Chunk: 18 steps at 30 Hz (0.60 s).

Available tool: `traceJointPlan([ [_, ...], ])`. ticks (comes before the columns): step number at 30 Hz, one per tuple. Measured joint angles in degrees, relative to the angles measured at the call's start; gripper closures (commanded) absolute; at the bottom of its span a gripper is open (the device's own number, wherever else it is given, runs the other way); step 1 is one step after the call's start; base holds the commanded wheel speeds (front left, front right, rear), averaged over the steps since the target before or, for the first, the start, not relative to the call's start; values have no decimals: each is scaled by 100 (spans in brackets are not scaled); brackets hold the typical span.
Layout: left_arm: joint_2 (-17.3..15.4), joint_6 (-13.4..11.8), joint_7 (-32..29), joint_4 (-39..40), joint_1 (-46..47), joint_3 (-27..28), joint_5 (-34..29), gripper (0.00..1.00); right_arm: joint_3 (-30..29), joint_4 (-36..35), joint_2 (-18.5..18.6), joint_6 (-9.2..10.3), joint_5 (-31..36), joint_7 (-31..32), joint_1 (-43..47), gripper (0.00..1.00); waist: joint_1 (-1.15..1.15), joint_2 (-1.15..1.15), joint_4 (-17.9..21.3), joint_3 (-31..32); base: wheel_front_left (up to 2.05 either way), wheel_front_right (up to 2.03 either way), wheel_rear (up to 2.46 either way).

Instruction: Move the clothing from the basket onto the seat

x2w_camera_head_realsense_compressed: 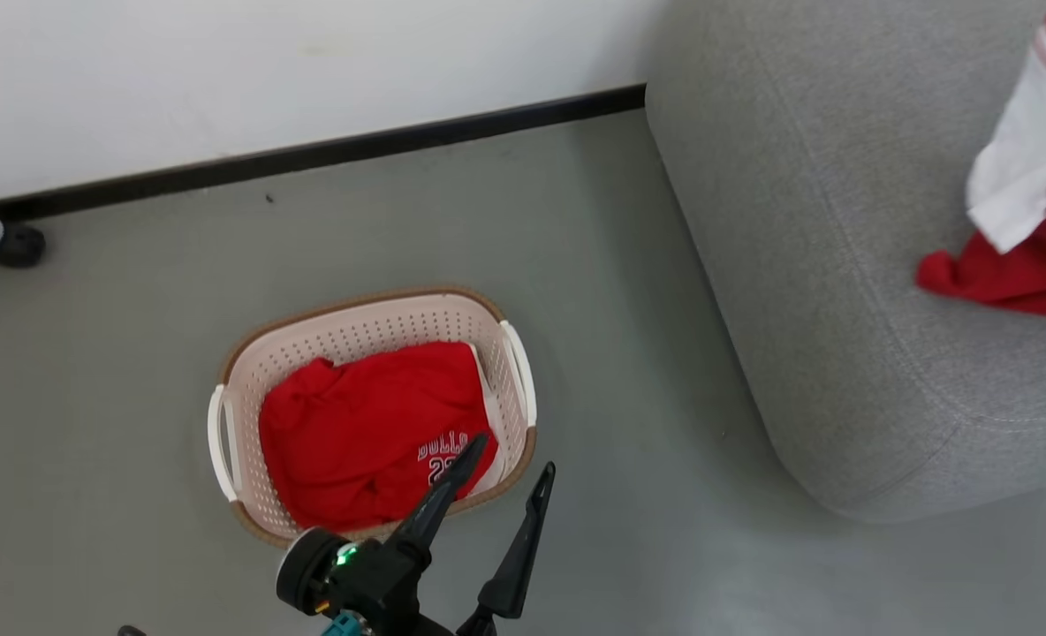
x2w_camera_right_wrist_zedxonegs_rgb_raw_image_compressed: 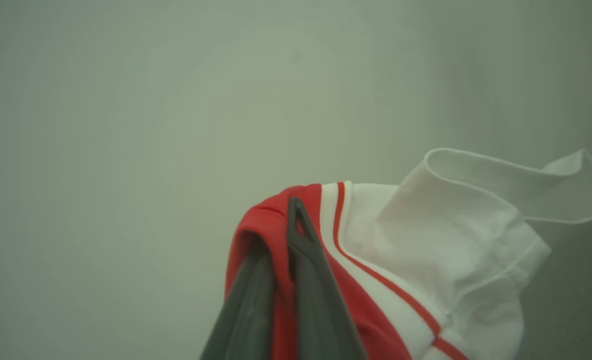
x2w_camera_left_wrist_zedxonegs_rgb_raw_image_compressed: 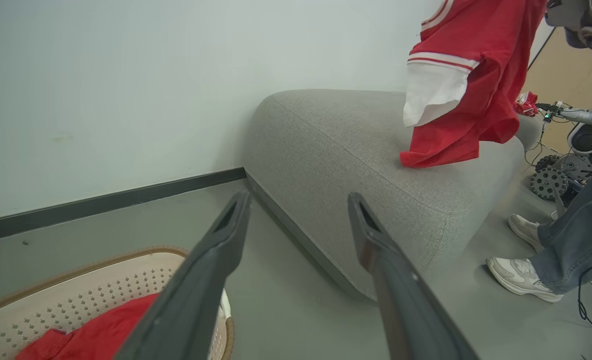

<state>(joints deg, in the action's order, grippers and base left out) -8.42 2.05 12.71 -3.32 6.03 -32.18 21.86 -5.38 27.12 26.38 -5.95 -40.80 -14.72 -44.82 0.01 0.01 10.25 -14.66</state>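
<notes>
A red "BULLS 23" garment (x2w_camera_head_realsense_compressed: 368,433) lies crumpled in the cream basket (x2w_camera_head_realsense_compressed: 249,362) on the floor, also seen in the left wrist view as the red garment (x2w_camera_left_wrist_zedxonegs_rgb_raw_image_compressed: 96,335) in the basket (x2w_camera_left_wrist_zedxonegs_rgb_raw_image_compressed: 76,300). My left gripper (x2w_camera_head_realsense_compressed: 514,455) is open and empty, hovering over the basket's right near rim; in its own view the gripper (x2w_camera_left_wrist_zedxonegs_rgb_raw_image_compressed: 298,200) points toward the grey seat (x2w_camera_left_wrist_zedxonegs_rgb_raw_image_compressed: 336,145). My right gripper (x2w_camera_right_wrist_zedxonegs_rgb_raw_image_compressed: 281,230) is shut on a second red garment with white trim (x2w_camera_right_wrist_zedxonegs_rgb_raw_image_compressed: 426,250). That garment (x2w_camera_head_realsense_compressed: 1031,194) hangs over the seat (x2w_camera_head_realsense_compressed: 823,265), its lower hem touching the cushion (x2w_camera_left_wrist_zedxonegs_rgb_raw_image_compressed: 436,160).
A white wall with a black baseboard (x2w_camera_head_realsense_compressed: 311,155) runs behind the basket. A dark caster (x2w_camera_head_realsense_compressed: 15,246) sits at far left. A person's legs and white shoes (x2w_camera_left_wrist_zedxonegs_rgb_raw_image_compressed: 521,275) stand beside the seat, near other robot hardware (x2w_camera_left_wrist_zedxonegs_rgb_raw_image_compressed: 571,145). Grey floor lies between basket and seat.
</notes>
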Motion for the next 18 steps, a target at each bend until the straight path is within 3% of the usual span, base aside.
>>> traceJointPlan([
  [18,-400,45,-109,82,301,221,-129,0,-502,1348,678,248,-130,0,-2152,100,0,0,-262,-1203,0,0,0],
])
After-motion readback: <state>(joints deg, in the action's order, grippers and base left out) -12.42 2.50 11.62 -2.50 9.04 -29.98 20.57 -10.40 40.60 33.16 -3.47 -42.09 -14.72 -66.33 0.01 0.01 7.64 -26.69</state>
